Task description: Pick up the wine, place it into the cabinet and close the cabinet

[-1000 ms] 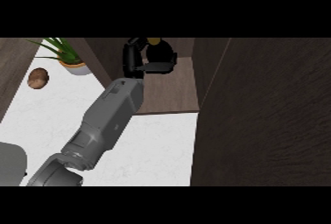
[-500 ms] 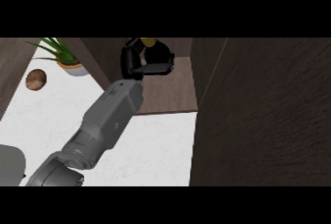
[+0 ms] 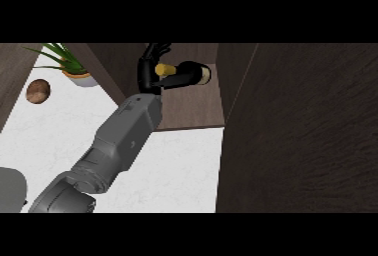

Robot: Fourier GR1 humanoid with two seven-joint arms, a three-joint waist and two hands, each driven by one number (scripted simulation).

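The wine bottle [image 3: 188, 74] is dark with a yellow cap and sits inside the open cabinet [image 3: 193, 111], above its shelf floor, tilted with the cap toward the left. My left hand [image 3: 150, 67] is at the cap end, reaching in from the lower left on its grey forearm. Its fingers [image 3: 156, 50] stand straight up beside the bottle, not wrapped round it, and the thumb lies under the bottle's neck. My right hand does not show; a grey bit of arm appears at the lower left edge.
The cabinet's dark wooden door [image 3: 303, 130] stands open, filling the right side. A potted green plant [image 3: 70, 67] and a brown round object [image 3: 38, 90] sit at the far left of the white counter [image 3: 173, 170].
My left hand, curled round the bottle before, has uncurled, its fingers now straight beside it. The bottle has tilted, its cap coming toward the cabinet's front and its base swinging right.
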